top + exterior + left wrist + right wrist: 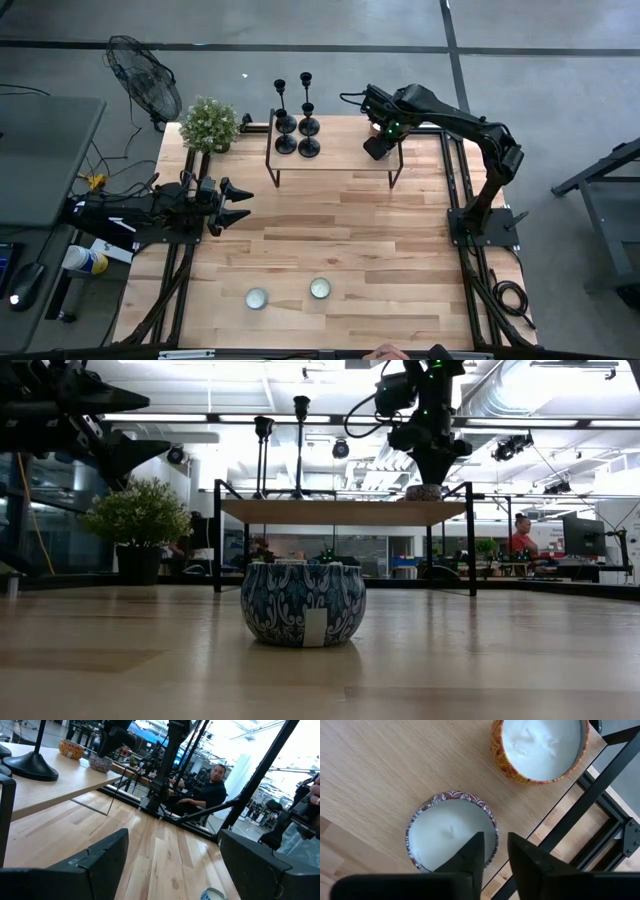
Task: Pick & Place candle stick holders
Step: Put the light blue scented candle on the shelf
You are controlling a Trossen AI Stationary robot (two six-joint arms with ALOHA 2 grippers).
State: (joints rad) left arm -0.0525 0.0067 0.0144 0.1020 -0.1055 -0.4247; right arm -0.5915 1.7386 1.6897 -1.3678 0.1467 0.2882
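Note:
Several black candle stick holders (297, 135) stand on their round bases at the left end of a raised wooden shelf (335, 160) at the table's far side; no gripper touches them. My right gripper (495, 851) points down over the shelf's right end, open a little. One finger is over the white wax of a red-patterned candle tin (440, 835) and the other outside its rim. An orange-patterned tin (540, 750) sits beside it. My left gripper (237, 205) waits open at the table's left side. My right gripper comes from above, its fingers astride the right-hand rim (493, 834) of the red-patterned tin, which sits flat on the shelf. Bare wood shows between the rim and the outer finger (520, 855). Whether the inner finger touches the wax or rim I cannot tell.
Two candle tins (256, 298) (319, 289) sit on the table near its front edge. A potted plant (210, 125) stands at the far left corner, a fan (145, 80) behind it. A person (210, 790) sits beyond the table.

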